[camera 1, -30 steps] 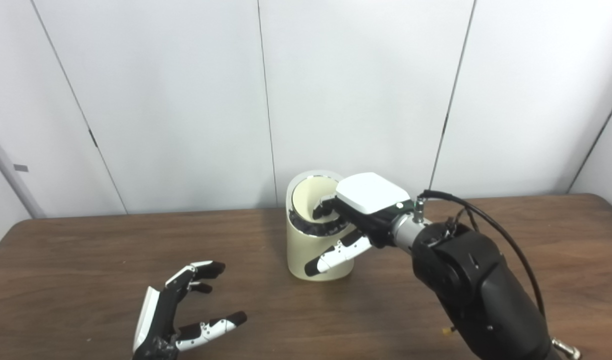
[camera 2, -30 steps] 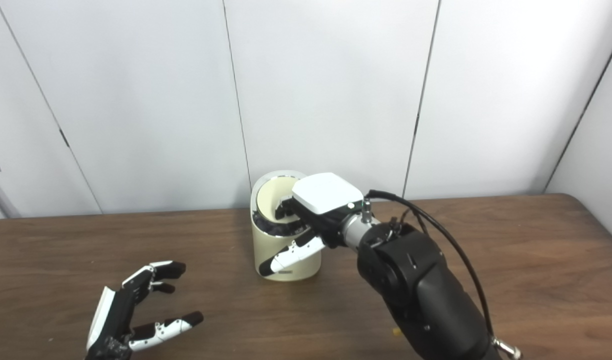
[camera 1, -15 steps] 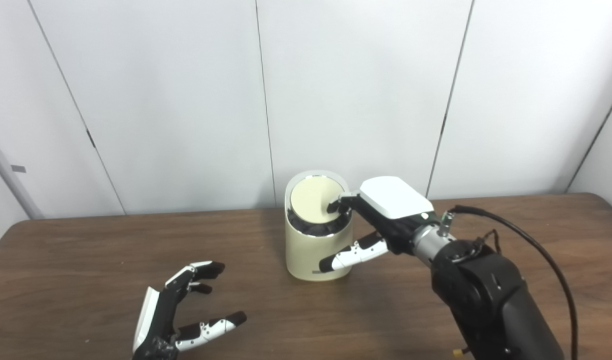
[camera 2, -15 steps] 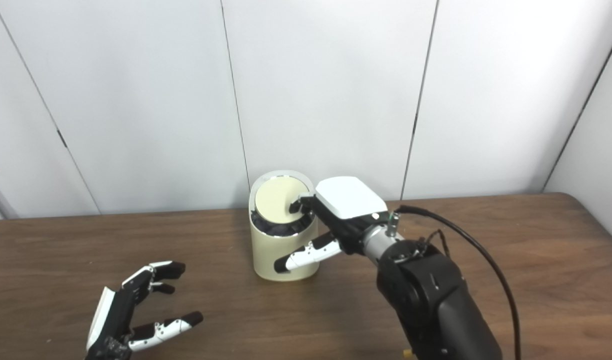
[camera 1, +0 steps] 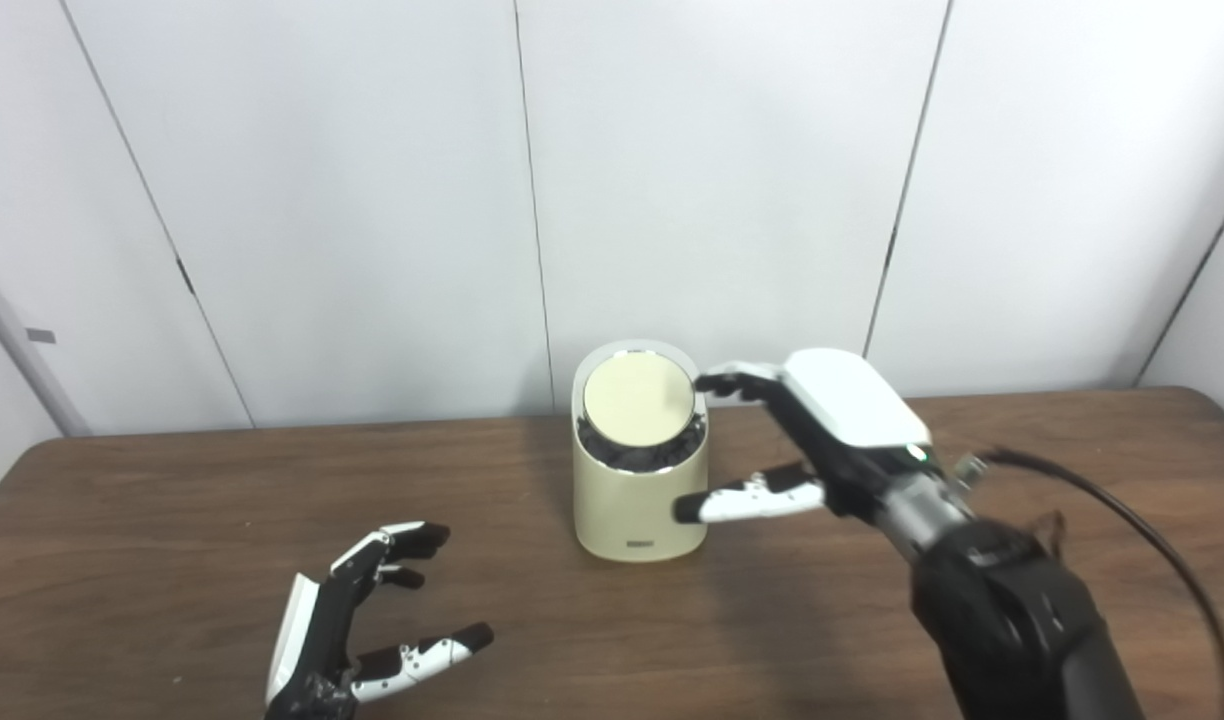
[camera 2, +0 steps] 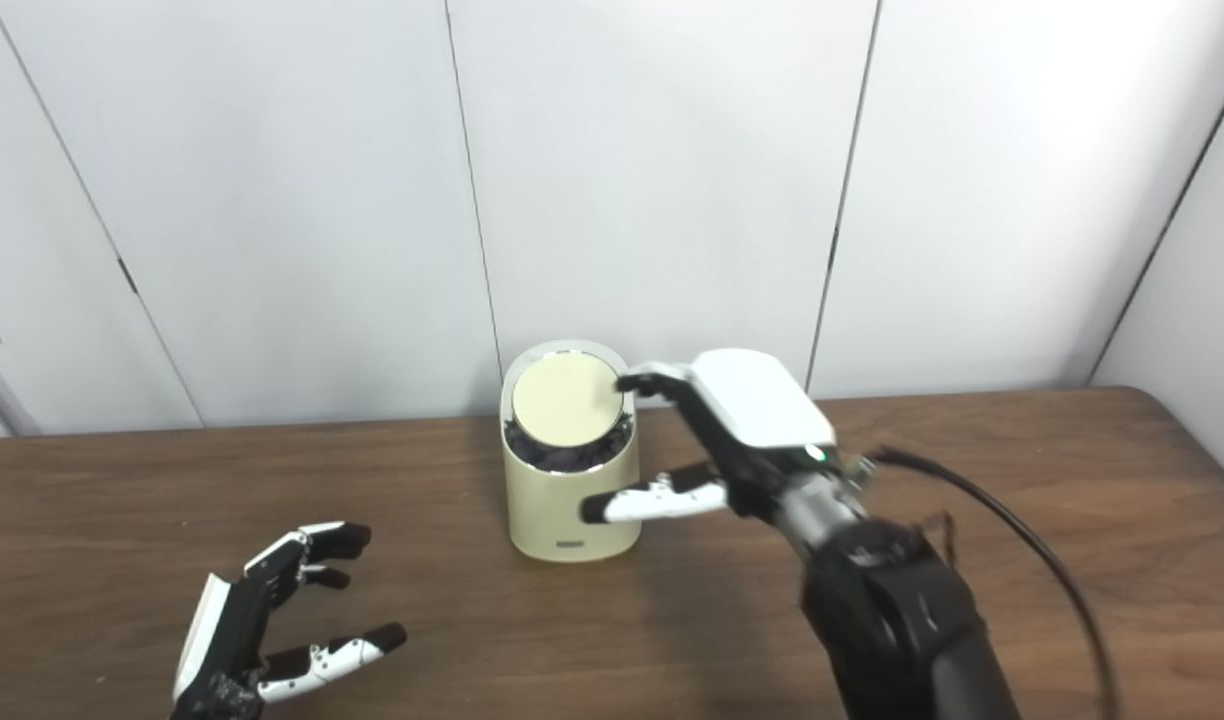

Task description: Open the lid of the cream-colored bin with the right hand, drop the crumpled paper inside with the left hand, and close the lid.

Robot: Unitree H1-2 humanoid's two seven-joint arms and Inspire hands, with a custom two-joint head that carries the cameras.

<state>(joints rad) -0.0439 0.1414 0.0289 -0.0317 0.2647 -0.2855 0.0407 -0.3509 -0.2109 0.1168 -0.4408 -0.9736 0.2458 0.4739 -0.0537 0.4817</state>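
Note:
The cream-colored bin (camera 1: 637,500) stands upright at the back middle of the brown table. Its round lid (camera 1: 638,400) sits tilted in the chrome rim, with a dark gap showing below its front edge. My right hand (camera 1: 812,440) is open just right of the bin, fingers beside the rim and thumb in front of the bin's right side. At the front left my left hand (camera 1: 357,625) hovers open above the table, holding nothing. No crumpled paper is in view.
The brown table (camera 1: 172,520) runs the full width, with its left edge and rounded back right corner visible. White wall panels stand right behind the bin. A black cable (camera 1: 1122,510) loops off my right forearm.
The lid has swung from open to nearly closed. My right hand has let go of it and drawn back to the right. The left hand has stayed still.

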